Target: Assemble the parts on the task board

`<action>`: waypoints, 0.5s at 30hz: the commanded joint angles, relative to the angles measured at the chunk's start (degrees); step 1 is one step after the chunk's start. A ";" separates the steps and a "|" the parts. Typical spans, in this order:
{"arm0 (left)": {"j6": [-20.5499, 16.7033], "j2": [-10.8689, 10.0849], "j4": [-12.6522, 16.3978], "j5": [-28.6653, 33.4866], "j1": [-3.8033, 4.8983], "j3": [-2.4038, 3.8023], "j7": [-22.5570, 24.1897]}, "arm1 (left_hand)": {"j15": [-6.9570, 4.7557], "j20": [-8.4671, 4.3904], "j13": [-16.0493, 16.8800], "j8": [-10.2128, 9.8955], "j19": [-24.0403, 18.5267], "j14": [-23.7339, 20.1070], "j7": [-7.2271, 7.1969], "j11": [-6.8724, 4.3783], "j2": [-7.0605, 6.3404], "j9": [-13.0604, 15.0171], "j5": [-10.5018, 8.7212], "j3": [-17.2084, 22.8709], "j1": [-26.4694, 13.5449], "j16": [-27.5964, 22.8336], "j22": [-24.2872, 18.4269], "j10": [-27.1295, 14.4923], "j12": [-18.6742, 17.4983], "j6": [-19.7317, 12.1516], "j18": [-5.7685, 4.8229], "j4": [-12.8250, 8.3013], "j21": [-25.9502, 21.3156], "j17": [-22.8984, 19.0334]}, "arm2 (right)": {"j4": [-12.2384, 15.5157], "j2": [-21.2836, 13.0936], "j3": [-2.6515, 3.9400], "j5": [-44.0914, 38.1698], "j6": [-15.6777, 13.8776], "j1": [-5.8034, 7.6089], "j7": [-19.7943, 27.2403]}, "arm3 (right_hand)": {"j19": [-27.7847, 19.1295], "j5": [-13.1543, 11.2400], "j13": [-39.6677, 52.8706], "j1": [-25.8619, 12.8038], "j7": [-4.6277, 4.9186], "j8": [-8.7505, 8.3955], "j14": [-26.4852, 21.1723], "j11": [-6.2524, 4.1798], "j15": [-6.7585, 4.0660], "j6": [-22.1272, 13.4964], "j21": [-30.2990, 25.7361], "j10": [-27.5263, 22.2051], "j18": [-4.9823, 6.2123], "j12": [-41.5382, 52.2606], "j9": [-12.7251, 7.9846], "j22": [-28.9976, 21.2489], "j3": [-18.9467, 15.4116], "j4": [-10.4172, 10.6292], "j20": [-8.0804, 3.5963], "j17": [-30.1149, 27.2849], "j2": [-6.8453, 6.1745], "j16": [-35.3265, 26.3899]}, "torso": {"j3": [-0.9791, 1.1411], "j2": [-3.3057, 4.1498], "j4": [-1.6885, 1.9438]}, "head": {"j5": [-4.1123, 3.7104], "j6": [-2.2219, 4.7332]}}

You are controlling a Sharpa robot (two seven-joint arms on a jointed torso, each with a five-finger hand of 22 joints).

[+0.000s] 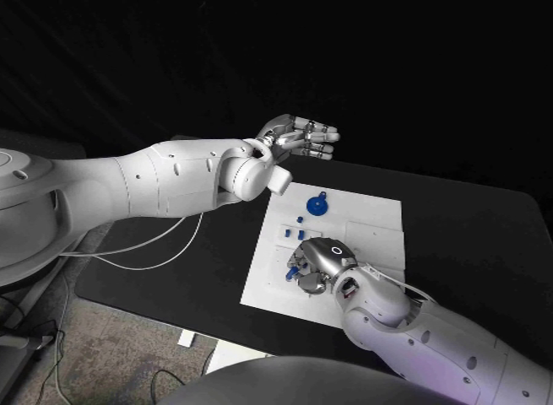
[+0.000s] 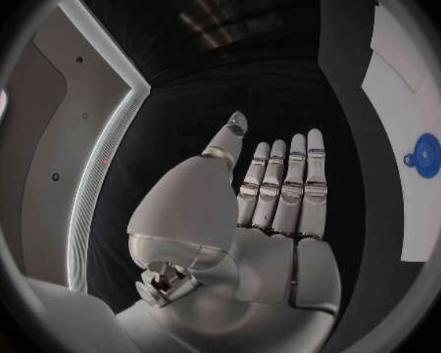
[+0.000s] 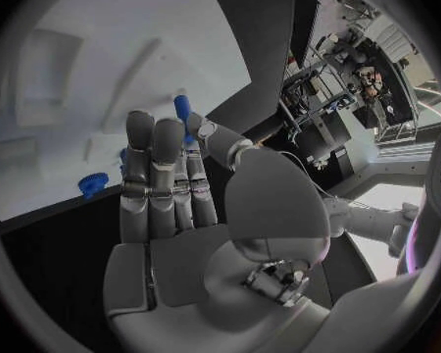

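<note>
- Left arm (image 1: pixel 143 190): glossy white shell, bulky rounded segments.
- Left hand (image 1: pixel 298 137): silver segmented fingers, dark bands between segments.
- Right arm (image 1: pixel 435 337): the same white casing.
- Right hand (image 1: pixel 319 263): silver, small white ring marking on its back.

Three cameras: one overhead on the head, one behind each wrist.

From the head we look steeply down on the black tabletop (image 1: pixel 471 228), far enough back to take in both arms and the whole white task board (image 1: pixel 380 232). Our left wrist camera sits close behind the left robot hand (image 2: pixel 270 204), facing along its upright fingers; the task board (image 2: pixel 409 94) and a round blue part (image 2: pixel 425 155) lie off to one side, and that same round blue part (image 1: pixel 317 204) appears in the head view. Our right wrist camera sits equally close behind the right robot hand (image 3: pixel 166 188), facing the task board (image 3: pixel 103 78) at short range, a stretch of board the head view shares.
</note>
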 commanded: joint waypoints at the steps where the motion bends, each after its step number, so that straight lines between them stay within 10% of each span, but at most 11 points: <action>1: 0.74 0.13 0.06 0.33 0.05 0.04 0.62 | 0.04 0.12 -0.01 -0.03 -0.15 -0.33 0.11 0.15 0.67 0.03 0.21 0.32 -0.03 0.01 -0.08 0.24 -0.01 0.34 0.63 0.01 0.00 -0.07 | -0.12 0.08 -0.07 -0.81 1.26 -0.02 -0.10 | 0.58 0.24 0.08 0.04 -0.02 0.18 0.04 -0.64 -0.47 0.40 -0.20 0.94 0.44 0.17 0.10 0.04 0.04 -0.21 -0.34 -0.05 0.45 0.37 | -0.03 -0.02 -0.02 | 0.03 -0.02; 15: 0.77 0.25 -0.01 0.33 0.05 0.03 0.60 | 0.06 0.15 -0.01 -0.03 -0.15 -0.42 0.12 0.15 0.74 0.03 0.24 0.29 -0.05 0.00 -0.08 0.20 0.01 0.28 0.64 -0.03 -0.04 -0.08 | -1.55 0.83 -0.93 -1.54 1.66 -0.02 -0.35 | 0.58 0.24 0.08 0.04 -0.02 0.18 0.04 -0.64 -0.47 0.40 -0.20 0.94 0.44 0.17 0.10 0.04 0.04 -0.21 -0.34 -0.05 0.45 0.37 | 0.01 0.00 -0.02 | 0.13 -0.11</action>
